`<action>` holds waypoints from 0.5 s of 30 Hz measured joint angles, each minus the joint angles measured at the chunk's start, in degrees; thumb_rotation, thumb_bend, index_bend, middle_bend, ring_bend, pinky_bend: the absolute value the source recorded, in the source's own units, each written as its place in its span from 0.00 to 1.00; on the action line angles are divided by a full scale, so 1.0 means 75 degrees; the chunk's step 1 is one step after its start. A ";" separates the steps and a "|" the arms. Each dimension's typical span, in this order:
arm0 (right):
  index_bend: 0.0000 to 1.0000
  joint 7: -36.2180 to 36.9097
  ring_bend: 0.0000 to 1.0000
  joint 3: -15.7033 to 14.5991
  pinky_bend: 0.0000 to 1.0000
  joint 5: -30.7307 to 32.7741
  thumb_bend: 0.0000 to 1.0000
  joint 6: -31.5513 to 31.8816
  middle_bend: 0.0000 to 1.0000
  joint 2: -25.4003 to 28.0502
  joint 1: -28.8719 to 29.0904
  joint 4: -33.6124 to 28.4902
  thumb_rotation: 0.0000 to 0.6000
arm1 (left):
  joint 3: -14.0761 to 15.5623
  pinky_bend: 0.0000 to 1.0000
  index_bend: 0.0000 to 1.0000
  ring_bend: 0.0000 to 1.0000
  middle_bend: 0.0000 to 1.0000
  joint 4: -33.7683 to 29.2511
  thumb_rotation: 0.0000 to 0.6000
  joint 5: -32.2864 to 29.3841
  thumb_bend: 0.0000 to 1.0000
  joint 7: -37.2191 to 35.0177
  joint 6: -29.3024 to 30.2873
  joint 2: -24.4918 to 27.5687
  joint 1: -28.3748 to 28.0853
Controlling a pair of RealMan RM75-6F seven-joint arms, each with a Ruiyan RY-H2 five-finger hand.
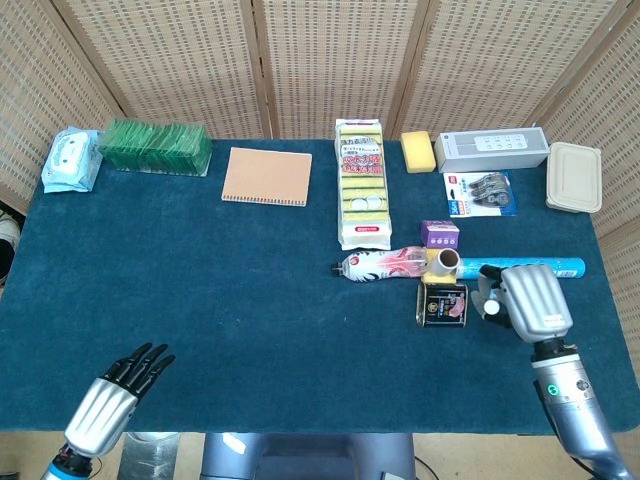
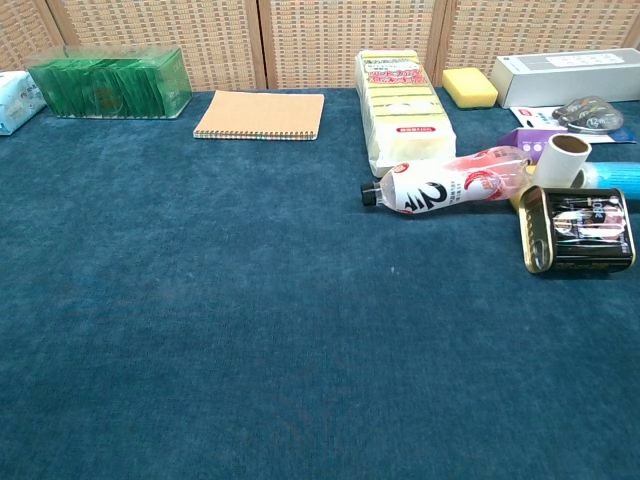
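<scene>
Two hands show in the head view only; the chest view catches neither. Right hand [image 1: 528, 302] hovers at about 4 o'clock on the blue counter [image 1: 230, 300], back of the hand to the camera, just beside the dark tin [image 1: 442, 303] at its 9 o'clock; whether it touches the tin is unclear, and from this angle I cannot tell if its fingers are curled or spread, nor that anything is in them. Tin lies on its side, in the chest view [image 2: 580, 230] with its open rim facing left. At the tin's 12 o'clock: a paper roll [image 1: 447, 262] standing on end, touching a pink-labelled bottle [image 1: 385, 265] that lies flat, cap pointing to 9 o'clock. Blue tube [image 1: 530, 267] lies flat at the hand's 12 o'clock, close to the fingers. Small purple box [image 1: 440, 234] sits just beyond the roll. Left hand [image 1: 112, 395] is at 7 o'clock at the counter's near edge, fingers [image 1: 143, 362] extended and slightly apart, holding nothing, well apart from every object.
</scene>
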 measured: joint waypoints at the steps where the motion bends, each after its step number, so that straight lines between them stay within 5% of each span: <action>1: 0.81 0.0024 1.00 0.0135 0.92 -0.0037 0.48 -0.0033 1.00 0.0023 -0.0007 -0.0029 1.00 | -0.0015 0.33 0.12 0.13 0.14 0.0000 1.00 0.0003 0.29 0.0000 0.0022 -0.0003 -0.0001; 4: 0.81 0.0203 1.00 0.0327 0.92 -0.0272 0.48 -0.0142 1.00 0.0182 -0.0043 -0.0143 1.00 | -0.0056 0.33 0.12 0.13 0.14 0.0014 1.00 -0.0078 0.29 0.0033 -0.0020 -0.0025 -0.0003; 9: 0.81 0.0311 1.00 -0.0039 0.92 -0.0373 0.48 0.0120 1.00 0.0073 -0.0046 -0.0109 1.00 | 0.0029 0.33 0.12 0.13 0.14 0.0011 1.00 0.0048 0.29 0.0016 0.0024 -0.0014 0.0007; 15: 0.81 0.0371 1.00 0.0223 0.92 -0.0338 0.48 -0.0139 1.00 0.0206 -0.0019 -0.0342 1.00 | -0.0041 0.33 0.12 0.13 0.14 0.0016 1.00 -0.0063 0.29 0.0034 -0.0039 -0.0031 -0.0006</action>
